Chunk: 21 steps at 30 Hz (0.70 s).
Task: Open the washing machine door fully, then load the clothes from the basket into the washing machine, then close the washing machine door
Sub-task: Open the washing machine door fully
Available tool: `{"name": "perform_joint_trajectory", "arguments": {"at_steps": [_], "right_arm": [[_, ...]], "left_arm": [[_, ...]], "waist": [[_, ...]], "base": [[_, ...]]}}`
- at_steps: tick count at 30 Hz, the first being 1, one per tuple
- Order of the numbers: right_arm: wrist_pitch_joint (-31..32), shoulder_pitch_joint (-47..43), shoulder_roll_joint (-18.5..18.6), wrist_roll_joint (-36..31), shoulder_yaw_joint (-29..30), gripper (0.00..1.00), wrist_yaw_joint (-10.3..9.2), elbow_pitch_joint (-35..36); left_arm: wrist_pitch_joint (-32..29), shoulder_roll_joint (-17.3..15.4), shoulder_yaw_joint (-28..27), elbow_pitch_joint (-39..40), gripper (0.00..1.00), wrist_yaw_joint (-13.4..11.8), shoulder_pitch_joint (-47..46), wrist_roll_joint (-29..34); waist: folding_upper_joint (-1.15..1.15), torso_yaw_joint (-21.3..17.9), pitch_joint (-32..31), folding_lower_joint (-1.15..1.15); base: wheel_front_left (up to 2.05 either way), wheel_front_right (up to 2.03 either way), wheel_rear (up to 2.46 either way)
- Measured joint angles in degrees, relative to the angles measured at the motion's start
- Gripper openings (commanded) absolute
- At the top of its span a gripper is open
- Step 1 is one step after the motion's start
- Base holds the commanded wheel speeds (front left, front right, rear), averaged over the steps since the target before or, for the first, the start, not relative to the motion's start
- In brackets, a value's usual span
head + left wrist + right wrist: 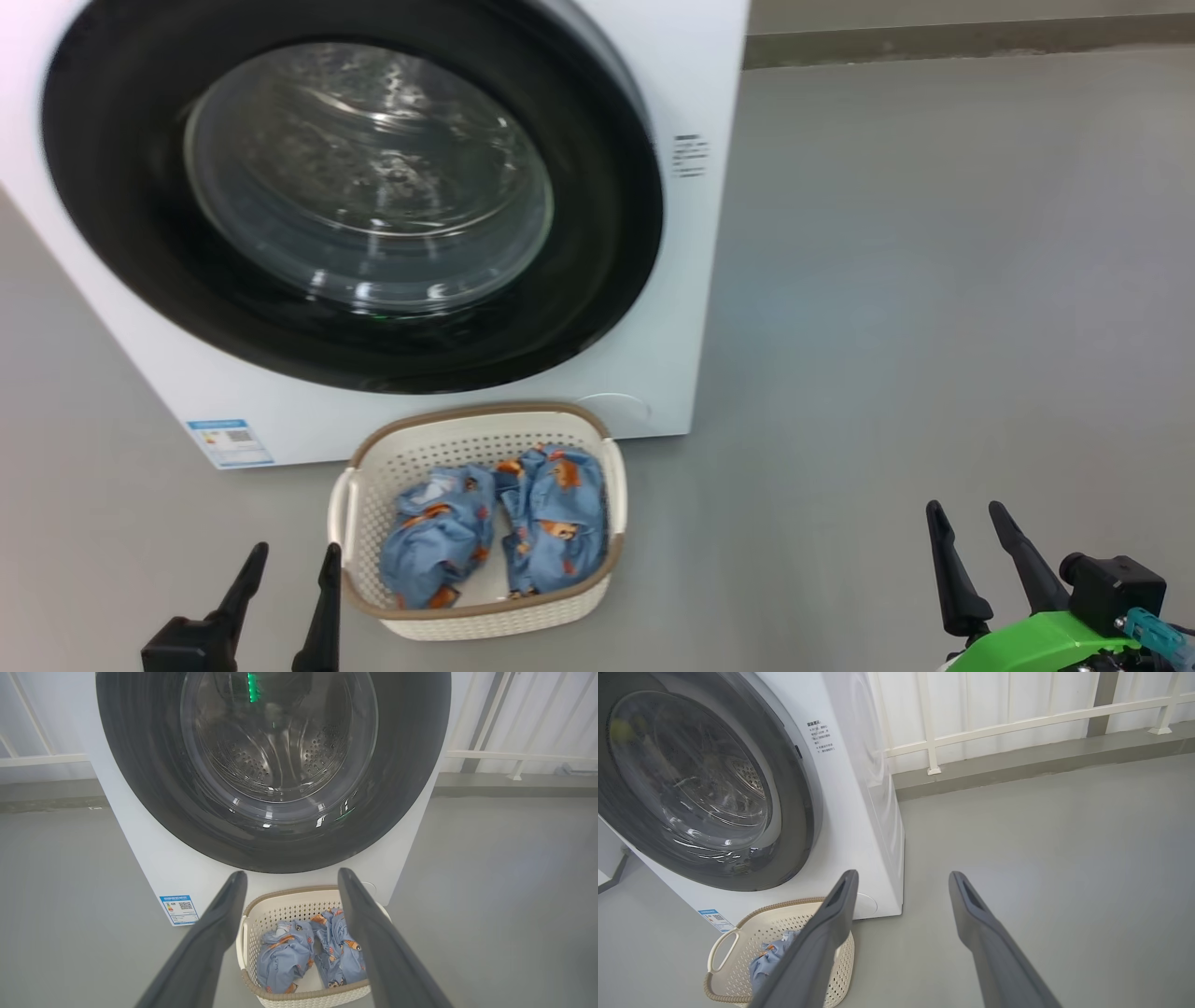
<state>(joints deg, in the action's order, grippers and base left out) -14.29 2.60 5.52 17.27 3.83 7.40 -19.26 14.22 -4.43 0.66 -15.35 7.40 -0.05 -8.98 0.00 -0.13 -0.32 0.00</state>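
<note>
Round black-rimmed glass washing machine door (355, 196) stood shut ahead of and above both spread, empty grippers, left gripper (295, 551) squarely facing it, right gripper (963, 509) offset rightward

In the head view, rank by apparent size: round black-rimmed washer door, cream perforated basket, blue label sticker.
Largest: round black-rimmed glass washer door.
Then: cream perforated plastic basket.
Smallest: blue label sticker.
The basket is nearer the camera, but the gaps are wide.

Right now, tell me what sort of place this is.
Likely a laundry area, perhaps a balcony: a front-loading washing machine, a basket of clothes on grey floor, white railing behind.
</note>
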Motion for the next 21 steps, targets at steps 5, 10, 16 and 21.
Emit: {"name": "perform_joint_trajectory", "arguments": {"at_steps": [5, 10, 16, 21], "right_arm": [[0.00, 0.00, 0.11, 0.00, 0.02, 1.00, 0.00, 0.01], [0.00, 0.00, 0.11, 0.00, 0.02, 1.00, 0.00, 0.00], [0.00, 0.00, 0.04, 0.02, -0.20, 1.00, 0.00, -0.03], [0.00, 0.01, -0.09, 0.03, -0.60, 1.00, 0.00, -0.09]], "left_arm": [[0.00, 0.02, 0.08, 0.10, 1.00, 0.00, -0.02, -1.13], [0.00, -0.05, 0.45, -0.09, 1.00, 0.00, -0.10, -1.43], [0.00, -0.09, 1.05, -0.12, 1.00, 0.00, -0.18, -1.97], [0.00, -0.14, 1.18, -0.15, 1.00, 0.00, -0.19, -2.01]], "waist": [[0.00, -0.15, 0.07, 0.00], [0.00, -0.22, 0.09, 0.00], [0.00, -0.03, 0.21, 0.00], [0.00, 0.17, 0.35, 0.00]], "base": [[0.89, 0.89, -1.77], [0.49, 0.49, -0.98], [0.09, 0.09, -0.17], [0.00, 0.00, 0.00]]}}
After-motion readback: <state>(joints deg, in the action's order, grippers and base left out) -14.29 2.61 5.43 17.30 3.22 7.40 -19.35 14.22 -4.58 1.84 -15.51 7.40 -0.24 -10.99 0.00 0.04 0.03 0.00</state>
